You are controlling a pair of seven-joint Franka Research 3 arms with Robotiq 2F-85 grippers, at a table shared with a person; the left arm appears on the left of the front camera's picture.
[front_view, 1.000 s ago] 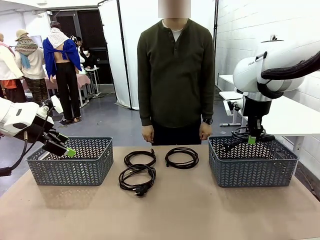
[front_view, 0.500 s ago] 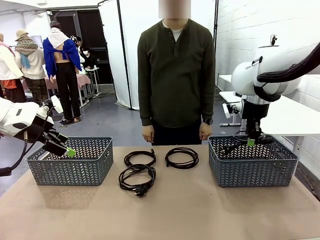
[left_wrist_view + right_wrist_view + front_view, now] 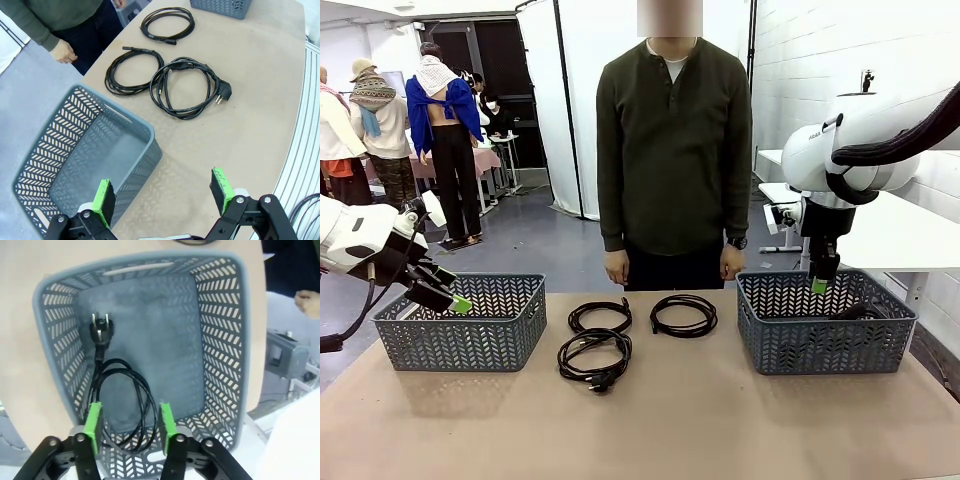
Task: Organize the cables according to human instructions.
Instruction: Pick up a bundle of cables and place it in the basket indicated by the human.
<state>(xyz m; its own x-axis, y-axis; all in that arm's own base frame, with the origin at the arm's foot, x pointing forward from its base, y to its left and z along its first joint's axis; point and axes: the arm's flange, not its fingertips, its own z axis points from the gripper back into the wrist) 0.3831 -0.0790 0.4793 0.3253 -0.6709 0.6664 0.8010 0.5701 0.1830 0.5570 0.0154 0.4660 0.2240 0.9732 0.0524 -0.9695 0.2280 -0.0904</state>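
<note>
Front view: tan table [image 3: 720,425], white curtain [image 3: 582,100]

R arm [image 3: 850,150], upper right of frame: glossy white rounded shells, small dark lettering on the casing, black band under the joint, thick black ribbed hose [image 3: 905,140] along the top. R gripper [image 3: 819,286]: slim, black, green pad at tip. L arm [image 3: 355,240], left edge: white shell, black wrist block, thin black wire [image 3: 365,305] hanging off it. L gripper [image 3: 456,290]: black fingers w/ green pads; wrist view shows black links w/ silver screws [image 3: 236,200]. Person [image 3: 673,150], centre: dark olive long-sleeve henley w/ buttons at neck, white undershirt, dark trousers, wristwatch [image 3: 737,243].
</note>
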